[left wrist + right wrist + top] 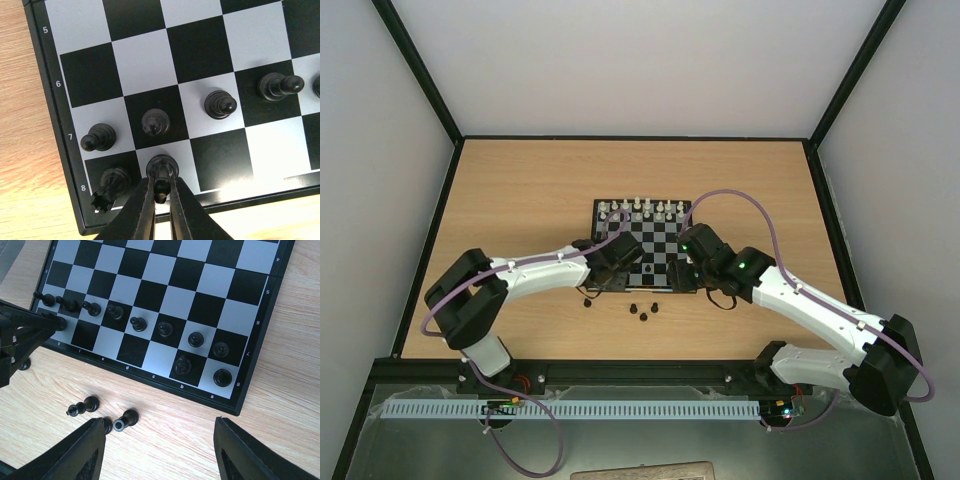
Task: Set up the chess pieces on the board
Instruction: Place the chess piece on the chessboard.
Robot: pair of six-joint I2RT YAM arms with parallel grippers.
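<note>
The chequered board [665,228] lies mid-table and shows in both wrist views, in the left [55,130] and in the right [255,360]. My left gripper [161,179] is shut on a black piece [161,163] standing on a white square of row 8, next to the corner rook [112,184]. Black pawns [220,104] fill row 7. My right gripper [160,442] is open and empty above the bare table just in front of the board. Three loose black pieces [125,420] lie by its left finger [87,452]. A knight [183,365] and a rook [222,377] stand on row 8.
White pieces [640,208] line the board's far row. The loose black pieces [642,310] lie on the wood in front of the board, and one more [588,298] lies under the left arm. Both grippers [620,262] [688,268] crowd the board's near edge.
</note>
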